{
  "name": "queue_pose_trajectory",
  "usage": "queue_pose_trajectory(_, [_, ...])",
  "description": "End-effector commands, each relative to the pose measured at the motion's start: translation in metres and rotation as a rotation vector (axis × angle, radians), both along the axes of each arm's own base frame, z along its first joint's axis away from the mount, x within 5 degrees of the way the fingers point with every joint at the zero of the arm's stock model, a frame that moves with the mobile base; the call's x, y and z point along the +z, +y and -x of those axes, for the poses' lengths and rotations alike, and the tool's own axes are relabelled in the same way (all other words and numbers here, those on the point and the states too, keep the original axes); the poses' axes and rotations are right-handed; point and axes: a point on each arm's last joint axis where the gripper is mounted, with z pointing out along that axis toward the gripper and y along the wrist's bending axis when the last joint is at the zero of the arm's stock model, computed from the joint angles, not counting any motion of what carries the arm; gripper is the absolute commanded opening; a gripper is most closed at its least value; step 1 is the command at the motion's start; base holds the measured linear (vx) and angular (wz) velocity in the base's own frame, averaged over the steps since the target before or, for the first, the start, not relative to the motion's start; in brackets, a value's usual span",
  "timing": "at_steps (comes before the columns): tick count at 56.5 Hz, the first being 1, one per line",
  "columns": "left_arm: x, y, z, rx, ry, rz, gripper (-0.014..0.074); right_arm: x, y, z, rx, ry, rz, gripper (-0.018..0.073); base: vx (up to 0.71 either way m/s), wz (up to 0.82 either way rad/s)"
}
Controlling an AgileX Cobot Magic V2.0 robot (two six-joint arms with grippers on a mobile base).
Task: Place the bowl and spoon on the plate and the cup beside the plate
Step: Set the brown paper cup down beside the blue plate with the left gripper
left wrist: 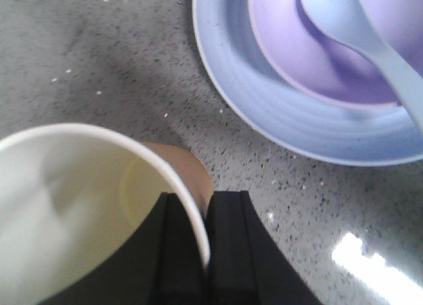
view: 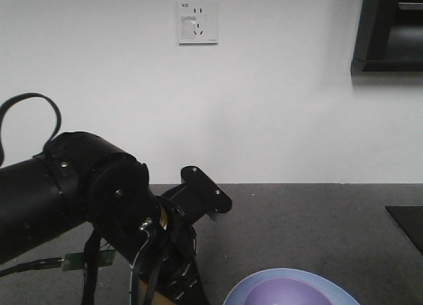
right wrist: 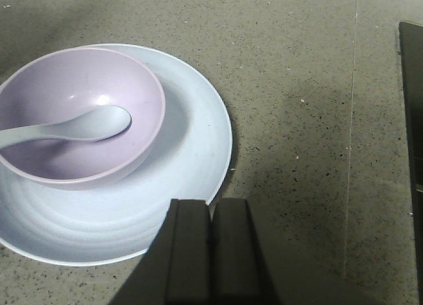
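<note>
Spoon (right wrist: 73, 128) in bowl (right wrist: 79, 87), bowl on plate (right wrist: 192, 139). Left pincer (left wrist: 206, 245) clamps rim of cup (left wrist: 79, 199) above worktop beside plate. Right pincer (right wrist: 211, 245) closed, empty.

Spoon (right wrist: 73, 128) in bowl (right wrist: 79, 87) on plate (right wrist: 192, 153)

My gripper (right wrist: 211, 249) sits closed at the near rim of the plate (right wrist: 192, 159); the bowl (right wrist: 79, 113) on it holds the spoon (right wrist: 73, 126).
</note>
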Motion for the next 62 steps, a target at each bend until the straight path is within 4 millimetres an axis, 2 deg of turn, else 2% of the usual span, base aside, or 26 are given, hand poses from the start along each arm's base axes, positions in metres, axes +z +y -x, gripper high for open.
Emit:
queue_pose_trajectory(1, [0.021, -0.002, 0.001, 0.002, -0.062, 0.075, 0.0000, 0.014, 0.000, -0.004, -0.011, -0.100, -0.012, -0.0008, 0.00, 0.00])
queue_pose_trajectory(11, [0.013, -0.007, -0.001, 0.002, -0.027, 0.079, 0.0000, 0.014, 0.000, -0.004, -0.012, -0.101, -0.014, -0.0008, 0.00, 0.00])
queue_pose_trajectory(41, [0.005, -0.014, -0.004, 0.005, -0.010, 0.098, 0.0012, 0.014, 0.000, -0.004, -0.012, -0.101, -0.013, -0.0008, 0.00, 0.00])
queue_pose_trajectory(50, [0.001, -0.015, -0.006, 0.005, -0.002, 0.091, 0.0081, 0.014, 0.000, -0.004, -0.012, -0.101, -0.013, -0.0008, 0.00, 0.00])
queue_pose_trajectory(55, [0.001, -0.015, -0.006, 0.004, -0.002, 0.091, 0.0150, 0.014, 0.000, -0.004, -0.012, -0.101, -0.013, -0.0008, 0.00, 0.00])
queue_pose_trajectory(62, [0.001, -0.015, -0.005, 0.004, 0.003, 0.086, 0.0290, 0.014, 0.000, -0.004, -0.012, -0.101, -0.013, -0.0008, 0.00, 0.00])
